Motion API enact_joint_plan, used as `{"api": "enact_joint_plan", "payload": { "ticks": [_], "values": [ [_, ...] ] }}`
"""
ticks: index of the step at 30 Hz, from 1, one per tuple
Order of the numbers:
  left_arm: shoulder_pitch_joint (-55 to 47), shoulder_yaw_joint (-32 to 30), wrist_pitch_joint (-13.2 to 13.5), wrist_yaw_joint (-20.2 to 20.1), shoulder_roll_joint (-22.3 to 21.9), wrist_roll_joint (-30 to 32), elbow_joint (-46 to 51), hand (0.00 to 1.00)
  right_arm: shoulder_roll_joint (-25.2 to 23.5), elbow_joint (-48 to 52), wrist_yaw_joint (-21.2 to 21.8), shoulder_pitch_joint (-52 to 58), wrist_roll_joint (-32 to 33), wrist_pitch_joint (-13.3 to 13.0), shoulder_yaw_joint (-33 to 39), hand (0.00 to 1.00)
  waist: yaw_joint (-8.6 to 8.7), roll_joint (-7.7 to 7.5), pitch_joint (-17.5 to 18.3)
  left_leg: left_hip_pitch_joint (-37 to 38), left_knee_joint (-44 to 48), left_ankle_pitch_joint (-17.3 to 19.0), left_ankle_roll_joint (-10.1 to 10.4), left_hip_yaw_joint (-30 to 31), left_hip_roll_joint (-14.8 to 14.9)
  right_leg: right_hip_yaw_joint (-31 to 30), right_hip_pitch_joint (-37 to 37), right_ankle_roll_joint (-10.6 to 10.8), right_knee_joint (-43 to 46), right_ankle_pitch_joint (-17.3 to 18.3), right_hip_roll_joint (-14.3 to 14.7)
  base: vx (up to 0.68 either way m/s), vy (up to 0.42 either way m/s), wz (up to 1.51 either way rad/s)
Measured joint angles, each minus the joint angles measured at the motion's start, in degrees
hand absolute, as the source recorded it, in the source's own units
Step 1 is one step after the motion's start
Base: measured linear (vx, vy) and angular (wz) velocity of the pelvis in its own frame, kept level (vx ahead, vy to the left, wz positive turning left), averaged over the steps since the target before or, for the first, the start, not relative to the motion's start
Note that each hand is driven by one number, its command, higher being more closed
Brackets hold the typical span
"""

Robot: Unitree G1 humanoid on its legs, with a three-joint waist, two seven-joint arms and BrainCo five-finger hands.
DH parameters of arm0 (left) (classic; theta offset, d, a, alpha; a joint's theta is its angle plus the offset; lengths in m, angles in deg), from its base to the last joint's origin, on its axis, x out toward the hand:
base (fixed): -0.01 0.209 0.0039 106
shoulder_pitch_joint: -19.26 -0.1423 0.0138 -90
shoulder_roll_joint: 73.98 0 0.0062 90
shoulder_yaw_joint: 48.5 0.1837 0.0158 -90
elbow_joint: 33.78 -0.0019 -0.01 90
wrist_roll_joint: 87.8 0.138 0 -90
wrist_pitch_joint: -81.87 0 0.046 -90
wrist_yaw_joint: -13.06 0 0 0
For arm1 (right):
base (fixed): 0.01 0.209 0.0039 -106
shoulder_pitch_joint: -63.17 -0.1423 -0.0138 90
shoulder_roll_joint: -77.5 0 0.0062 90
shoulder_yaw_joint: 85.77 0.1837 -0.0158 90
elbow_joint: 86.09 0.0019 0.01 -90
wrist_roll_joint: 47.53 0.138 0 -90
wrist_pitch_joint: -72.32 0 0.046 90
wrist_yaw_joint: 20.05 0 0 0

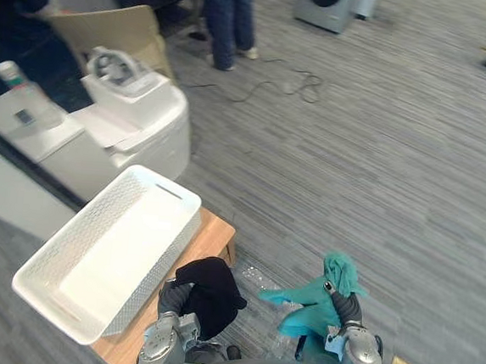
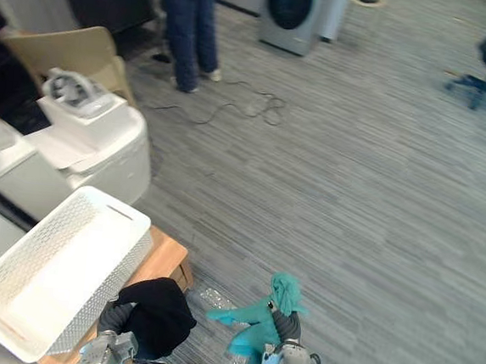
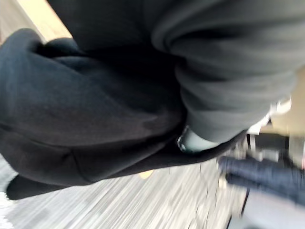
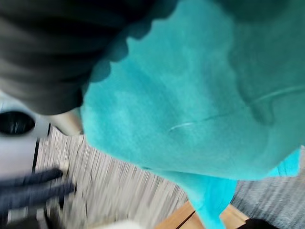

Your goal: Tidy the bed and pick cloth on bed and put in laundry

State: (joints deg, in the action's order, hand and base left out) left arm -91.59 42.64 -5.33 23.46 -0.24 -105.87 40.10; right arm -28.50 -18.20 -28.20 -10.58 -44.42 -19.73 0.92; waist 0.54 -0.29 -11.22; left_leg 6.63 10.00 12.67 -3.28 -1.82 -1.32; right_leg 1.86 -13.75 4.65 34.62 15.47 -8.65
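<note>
The white mesh basket (image 1: 105,251) covers most of the wooden table (image 1: 215,233), leaving its right edge bare. At that edge a black cloth (image 1: 210,294) drapes the left hand (image 1: 173,296). A teal cloth (image 1: 317,306) wraps the right hand (image 1: 346,305). Both hands' fingers are buried in fabric, so I can't tell their grip. Open carpet (image 1: 398,161) spreads rightward.

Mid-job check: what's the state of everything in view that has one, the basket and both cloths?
White perforated plastic laundry basket: upright on the wooden table, empty.
Black cloth: draped over the end of the left arm, beside the basket, not in it.
Teal cloth: bunched over the end of the right arm, hanging above the floor, not in the basket.
</note>
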Motion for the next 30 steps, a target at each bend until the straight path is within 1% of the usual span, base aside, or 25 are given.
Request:
{"api": "enact_joint_plan", "payload": {
  "ticks": [1, 2, 3, 4, 5, 6, 7, 8, 10, 11, 12, 13, 14, 15, 16, 17, 18, 19, 22, 25, 27, 28, 30],
  "values": [
    [0.5, 0.0, 0.0, 0.0, 0.0, 0.5, -0.7, 1.0, -0.1, 0.7, 0.0, 1.0, 0.0, -0.1, -0.2, 1.0, 0.02, -0.47, 0.2, -1.1, 1.9, 1.1, 1.9, 2.6, 0.0, -6.4, 0.3, 1.4, -7.1, -1.3, 1.8, 0.22, -0.368, 1.79],
    [0.6, 0.0, 0.0, 0.0, 0.4, 0.7, -0.8, 1.0, -0.7, 1.4, -0.1, 2.3, 0.1, -0.2, -0.3, 1.0, 0.04, -2.34, 0.8, -2.8, 4.6, 2.9, 4.5, 3.7, -0.7, -11.1, 1.2, 2.4, -12.9, -4.6, 1.3, 0.2, -0.378, 1.89],
    [1.2, -0.1, 0.0, -0.1, 0.6, 0.7, -1.6, 1.0, -1.2, 1.5, -0.1, 2.6, 0.2, -0.2, -0.4, 1.0, 0.18, -2.22, 0.1, -2.9, 6.1, 4.1, 5.1, 3.9, -0.1, -9.4, 1.8, 2.1, -11.2, -4.5, 1.1, 0.17, -0.378, 1.66],
    [1.2, -0.1, -0.1, -0.1, -1.2, 0.7, -1.8, 1.0, -0.3, 1.6, -0.3, 3.2, 0.2, -0.1, -0.3, 1.0, -0.48, -0.42, 0.0, -3.5, 7.5, 5.1, 6.1, 3.4, 2.6, -6.0, 3.2, 0.8, -10.9, -3.4, 2.0, 0.18, -0.324, 1.26],
    [0.2, 0.4, -0.1, -0.2, -2.4, 0.7, -2.0, 1.0, 0.6, 3.0, -0.4, 3.7, 0.2, -0.1, -0.5, 1.0, -1.51, 1.65, 0.5, -3.7, 8.3, 5.4, 6.5, 2.3, 4.7, -2.6, 4.4, -0.3, -11.3, -2.7, 2.5, 0.18, -0.294, 1.13],
    [0.2, 0.6, -0.1, -0.5, -2.4, 0.7, -2.1, 1.0, 0.9, 3.5, -0.4, 3.8, 0.2, -0.1, -0.6, 1.0, -1.35, 2.24, 0.5, -3.7, 8.3, 5.3, 6.7, 2.1, 5.5, -0.9, 5.6, -0.7, -11.7, -2.4, 2.7, 0.17, -0.258, 1.21],
    [0.2, 0.5, -0.1, -0.6, -2.8, 0.7, -1.9, 1.0, 0.9, 4.4, -0.4, 4.0, 0.2, -0.1, -0.6, 1.0, -1.14, 2.62, 0.6, -3.5, 8.1, 4.9, 7.2, 1.8, 6.6, 2.2, 7.6, -1.0, -12.3, -1.8, 2.7, 0.13, -0.246, 1.14],
    [0.1, 0.4, -0.1, -0.6, -3.0, 0.7, -1.6, 1.0, 0.9, 5.0, -0.4, 4.0, 0.2, -0.1, -0.6, 1.0, -1.67, 2.69, 0.6, -3.5, 7.8, 4.4, 7.3, 1.0, 7.3, 4.0, 8.7, -1.2, -12.7, -1.7, 2.8, 0.11, -0.249, 1.15],
    [0.1, 0.3, -0.1, -0.8, -3.1, 0.6, -0.5, 1.0, 0.9, 7.4, -0.3, 3.9, 0.2, -0.2, -0.8, 1.0, -3.09, 2.32, 0.4, -3.9, 7.7, 3.4, 7.0, -0.7, 7.8, 7.4, 11.0, -1.4, -14.6, -1.6, 2.2, 0.06, -0.127, 0.79],
    [0.1, 0.2, -0.1, -0.8, -3.1, 0.6, -0.3, 1.0, 0.9, 7.9, -0.3, 3.8, 0.2, -0.4, -0.8, 1.0, -3.23, 1.99, 0.3, -4.7, 8.3, 2.7, 6.9, -2.2, 7.7, 9.1, 12.0, -1.4, -15.4, -1.6, 1.4, 0.03, -0.021, 1.15],
    [0.0, -0.2, -0.1, -0.7, -3.1, 0.5, -0.3, 1.0, 0.9, 7.9, -0.3, 3.8, 0.1, -0.6, -0.7, 1.0, -3.08, 1.11, 0.2, -6.4, 9.4, 1.5, 6.0, -7.5, 7.4, 12.5, 13.6, -1.4, -16.8, -1.6, -0.7, 0.02, 0.041, 1.26],
    [0.2, -0.4, -0.1, -0.6, -3.1, 0.3, -0.3, 1.0, 0.8, 7.8, -0.3, 3.9, 0.1, -0.7, -0.2, 1.0, -3.0, 0.77, 0.0, -6.6, 9.3, 1.5, 5.1, -12.4, 7.7, 14.1, 14.7, -1.1, -17.8, -1.8, -1.7, 0.03, 0.066, 1.21],
    [0.4, -0.6, -0.1, -0.5, -3.1, 0.2, -0.3, 1.0, 0.9, 7.4, -0.4, 3.9, 0.1, -0.7, 0.5, 1.0, -3.08, 1.04, 0.1, -6.6, 9.1, 2.5, 3.9, -17.7, 8.5, 15.4, 15.2, -0.7, -18.4, -2.0, -1.9, 0.06, 0.115, 0.8],
    [0.2, -1.3, -0.1, -0.5, -3.2, 0.0, -0.4, 1.0, 0.9, 6.8, -0.6, 3.6, 0.1, -0.6, 0.8, 1.0, -3.15, 1.67, 0.5, -6.5, 8.7, 3.2, 4.5, -21.6, 9.2, 16.6, 15.3, -0.4, -18.7, -2.1, -2.1, 0.06, 0.117, 0.57],
    [-0.2, -1.8, -0.1, -0.4, -3.2, 0.0, -0.4, 1.0, 1.1, 6.3, -0.6, 3.0, 0.1, -0.5, 0.8, 1.0, -3.37, 1.54, 0.4, -6.7, 8.4, 2.4, 5.0, -21.6, 8.5, 16.8, 15.4, 0.0, -18.7, -2.2, -2.7, 0.09, 0.153, 0.55],
    [-0.5, -2.7, -0.1, 0.0, -3.2, -0.1, -0.4, 1.0, 0.9, 6.0, -0.6, 2.5, 0.1, -0.4, 0.9, 1.0, -3.31, 0.61, 0.0, -6.9, 8.0, 0.8, 5.1, -21.6, 6.8, 17.6, 16.2, 0.8, -19.8, -2.6, -4.0, 0.09, 0.119, 0.54],
    [-0.8, -2.8, -0.1, 0.0, -3.3, -0.1, -0.4, 1.0, 0.8, 6.0, -0.5, 2.5, 0.0, -0.4, 0.9, 1.0, -3.15, 0.32, 0.1, -7.1, 7.9, 0.2, 4.9, -21.5, 5.8, 18.1, 16.8, 1.3, -20.8, -3.0, -4.9, 0.1, 0.153, 0.65],
    [-0.8, -2.7, -0.1, 0.0, -3.3, -0.1, -0.4, 1.0, 0.9, 6.0, -0.5, 2.4, 0.0, -0.4, 1.1, 1.0, -3.08, 0.2, 0.1, -7.6, 8.2, 0.1, 5.0, -21.3, 4.9, 19.3, 17.4, 2.1, -21.7, -3.5, -5.9, 0.08, 0.124, 0.53],
    [-0.8, -2.3, -0.1, 0.0, -3.3, -0.5, -0.4, 1.0, 1.0, 6.0, -0.5, 2.3, 0.0, -0.2, 2.4, 1.0, -2.91, 0.21, 0.1, -7.7, 8.5, -0.2, 5.2, -21.3, 3.4, 21.6, 19.7, 3.2, -23.2, -4.4, -7.7, 0.09, 0.156, 0.44],
    [-0.8, -2.0, -0.1, 0.0, -3.2, -0.4, -0.3, 1.0, 1.2, 6.0, -0.5, 1.6, 0.0, -0.2, 3.6, 1.0, -2.54, 0.24, 0.1, -7.5, 6.7, -0.2, 5.2, -21.2, 2.9, 23.1, 21.2, 3.4, -25.5, -6.0, -7.5, 0.04, 0.062, 0.25],
    [-0.8, -2.0, -0.1, 0.0, -2.7, -0.2, -0.1, 1.0, 1.1, 6.0, -0.5, 1.3, 0.0, -0.2, 3.7, 1.0, -1.99, -0.19, 0.5, -7.2, 3.6, -0.3, 5.1, -21.2, 2.0, 23.9, 21.3, 3.8, -26.7, -6.6, -7.5, 0.04, 0.035, 0.28],
    [-0.8, -1.7, -0.1, -0.1, -2.6, 0.5, 0.1, 1.0, 1.0, 6.0, -0.5, 1.3, 0.0, -0.2, 3.9, 1.0, -1.39, -0.37, 0.4, -6.6, 1.5, -0.9, 4.2, -21.2, 1.2, 24.3, 21.3, 3.8, -26.7, -7.0, -7.7, 0.05, 0.047, 0.34],
    [-0.8, -1.6, -0.1, -0.2, -2.5, 0.9, 0.3, 1.0, 1.0, 5.9, -0.6, 1.5, 0.0, -0.1, 4.3, 1.0, -1.36, -0.62, 0.4, -5.3, -1.3, -1.5, 3.6, -21.2, 0.4, 24.2, 21.2, 3.7, -25.7, -7.5, -8.2, 0.06, 0.067, 0.22]
  ]
}}
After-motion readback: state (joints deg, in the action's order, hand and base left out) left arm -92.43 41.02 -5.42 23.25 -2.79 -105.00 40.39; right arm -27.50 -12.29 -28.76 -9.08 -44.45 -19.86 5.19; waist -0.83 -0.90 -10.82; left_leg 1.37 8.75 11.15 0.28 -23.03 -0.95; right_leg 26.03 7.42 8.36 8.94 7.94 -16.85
